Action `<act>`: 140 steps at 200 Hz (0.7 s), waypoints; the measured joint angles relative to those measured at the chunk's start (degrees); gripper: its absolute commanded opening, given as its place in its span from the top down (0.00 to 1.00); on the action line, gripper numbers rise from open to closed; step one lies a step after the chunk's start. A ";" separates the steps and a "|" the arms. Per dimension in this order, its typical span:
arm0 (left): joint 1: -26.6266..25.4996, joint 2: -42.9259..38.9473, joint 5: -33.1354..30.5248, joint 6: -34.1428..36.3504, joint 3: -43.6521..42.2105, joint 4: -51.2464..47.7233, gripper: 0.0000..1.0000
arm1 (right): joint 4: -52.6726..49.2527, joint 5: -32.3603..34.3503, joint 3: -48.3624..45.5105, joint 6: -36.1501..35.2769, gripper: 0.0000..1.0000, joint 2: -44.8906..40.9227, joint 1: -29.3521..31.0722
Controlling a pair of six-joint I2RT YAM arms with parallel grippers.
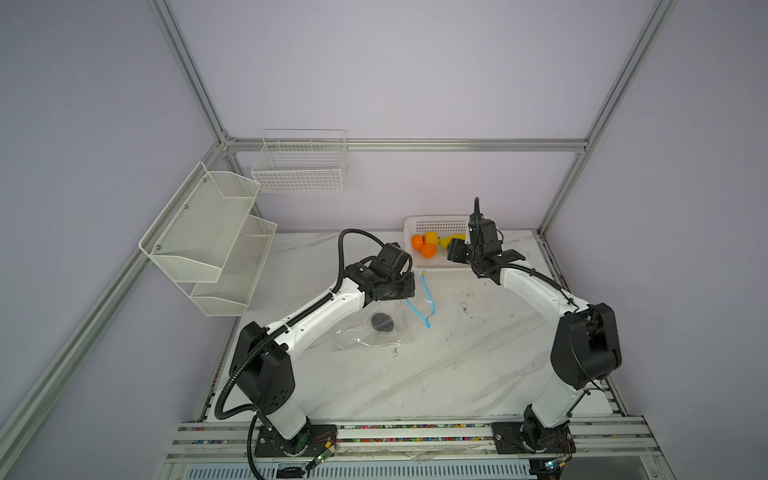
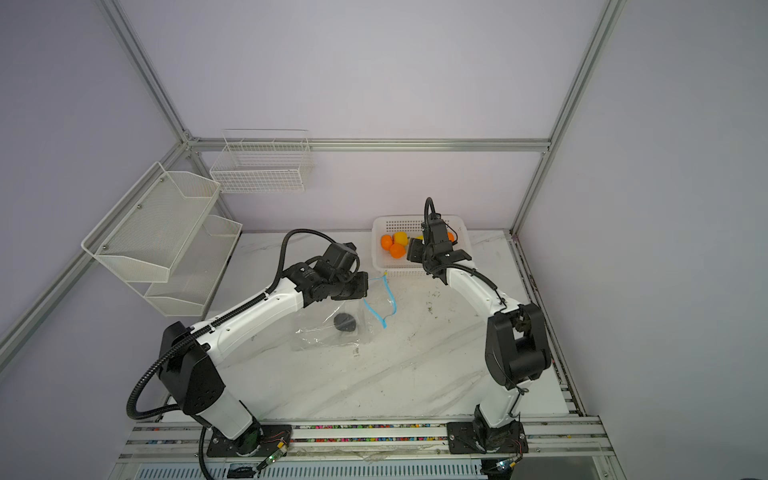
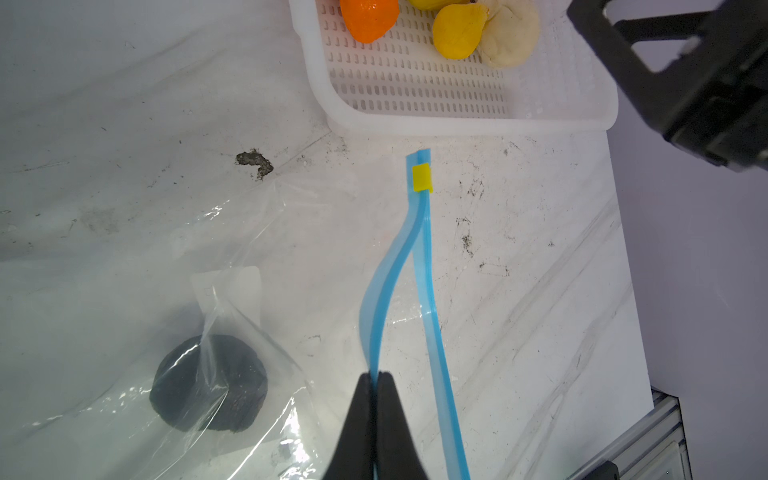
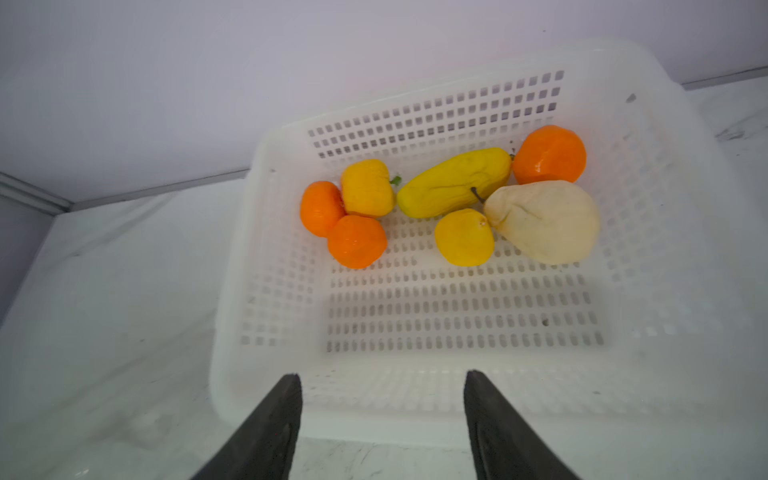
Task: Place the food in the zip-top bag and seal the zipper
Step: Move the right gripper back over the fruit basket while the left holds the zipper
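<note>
left tool [image 3: 377, 375] pinches thin blue zipper [image 3: 419, 216] of crinkly clear bag [image 3: 104, 415].

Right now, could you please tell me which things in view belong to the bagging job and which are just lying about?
Job: zip-top bag, zipper, dark lump inside the bag, fruit in the white basket.
Lying about: mesh shelf, wire basket, both wall-mounted.

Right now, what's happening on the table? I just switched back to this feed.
The left gripper is shut on one lip of the zipper, holding the mouth of the zip-top bag apart. One dark lump is already inside. The right gripper is open and empty, hovering at the white basket, where the other seven food pieces lie. Nothing is sealed yet.
</note>
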 measured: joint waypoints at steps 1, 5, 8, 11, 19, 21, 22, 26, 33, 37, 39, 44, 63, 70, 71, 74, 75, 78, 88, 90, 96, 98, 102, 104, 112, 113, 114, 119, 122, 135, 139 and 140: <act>0.00 0.00 0.00 0.00 0.00 0.00 1.00 | -0.04 0.22 0.24 -0.15 0.36 0.39 -0.15; 0.00 0.00 0.00 0.00 0.00 0.00 1.00 | -0.02 0.57 0.74 -0.48 0.36 1.36 -0.39; 0.00 0.00 0.00 0.00 0.00 0.00 1.00 | -0.22 0.90 1.49 -0.94 0.36 2.67 -0.83; 0.00 0.00 0.00 0.00 0.00 0.00 1.00 | -0.33 1.11 2.01 -1.18 0.36 3.50 -1.09; 0.00 0.00 0.02 0.00 0.00 0.00 1.00 | -0.42 1.60 3.41 -1.97 0.36 5.68 -1.73; 0.00 0.02 0.04 0.02 0.00 0.00 1.00 | -0.42 1.66 3.67 -2.08 0.36 5.99 -1.79; 0.00 0.00 0.04 0.02 0.00 0.00 1.00 | -0.42 1.77 3.89 -2.21 0.36 6.54 -1.90; 0.00 0.00 0.09 0.00 0.00 0.00 1.00 | -0.52 2.03 4.52 -2.54 0.37 7.41 -2.16; 0.00 0.00 0.17 0.02 0.00 0.00 1.00 | -0.61 2.32 5.51 -3.08 0.37 9.03 -2.67; 0.00 0.00 0.22 0.02 0.00 0.00 1.00 | -0.61 2.38 5.99 -3.37 0.37 9.79 -2.93; 0.00 0.00 0.24 0.02 0.00 0.00 1.00 | -0.63 2.40 6.19 -3.50 0.37 10.05 -3.02; 0.00 0.02 0.26 0.04 0.00 0.00 1.00 | -0.68 2.51 6.97 -3.82 0.37 11.13 -3.34; 0.00 0.02 0.48 0.13 0.00 0.00 1.00 | -0.96 2.80 9.62 -4.68 0.38 13.70 -4.24; 0.00 0.02 0.61 0.20 0.00 0.00 1.00 | -0.98 2.82 10.78 -4.92 0.38 14.71 -4.55; 0.00 0.02 0.61 0.22 0.00 0.00 1.00 | -0.98 2.82 10.78 -4.92 0.38 14.71 -4.55; 0.00 0.02 0.63 0.22 0.00 0.00 1.00 | -1.07 2.82 11.41 -5.05 0.38 15.23 -4.63; 0.00 0.02 0.66 0.22 0.00 0.00 1.00 | -1.05 2.84 11.50 -5.05 0.38 15.30 -4.66; 0.00 0.02 0.66 0.24 0.00 0.00 1.00 | -1.05 2.82 11.82 -5.09 0.38 15.61 -4.70; 0.00 0.02 0.68 0.44 0.00 -0.02 1.00 | -1.14 2.80 13.64 -5.40 0.38 17.07 -4.96; 0.00 0.02 0.68 0.50 0.00 -0.02 1.00 | -1.09 2.80 13.99 -5.46 0.38 17.33 -4.98; 0.00 0.02 0.68 0.63 0.00 -0.02 1.00 | -1.11 2.80 15.02 -5.53 0.38 18.25 -5.11; 0.00 0.02 0.68 0.66 0.00 -0.02 1.00 | -1.14 2.80 15.26 -5.57 0.38 18.49 -5.14; 0.00 0.02 0.68 0.72 0.00 -0.02 1.00 | -1.11 2.78 15.89 -5.66 0.39 19.08 -5.20; 0.00 0.04 0.68 0.83 0.00 -0.02 1.00 | -1.11 2.78 16.17 -5.70 0.39 19.41 -5.22; 0.00 0.09 0.70 1.03 0.00 -0.02 1.00 | -1.27 2.75 17.25 -5.79 0.39 20.55 -5.31; 0.00 0.09 0.72 1.05 0.00 -0.02 1.00 | -1.29 2.73 17.38 -5.81 0.39 20.63 -5.31; 0.00 0.09 0.72 1.05 0.00 -0.02 1.00 | -1.31 2.75 17.59 -5.84 0.39 20.83 -5.31; 0.00 0.13 0.74 1.07 0.00 -0.02 1.00 | -1.29 2.71 18.10 -5.90 0.39 21.46 -5.33; 0.00 0.13 0.76 1.07 0.00 -0.02 1.00 | -1.31 2.69 18.40 -5.90 0.39 21.75 -5.33; 0.00 0.24 0.85 1.07 0.00 -0.04 1.00 | -1.51 2.58 19.69 -5.97 0.39 23.39 -5.44; 0.00 0.28 0.85 1.07 0.00 -0.04 1.00 | -1.55 2.58 20.17 -5.97 0.39 24.06 -5.44; 0.00 0.28 0.85 1.07 0.00 -0.04 1.00 | -1.55 2.58 20.17 -5.97 0.39 24.06 -5.44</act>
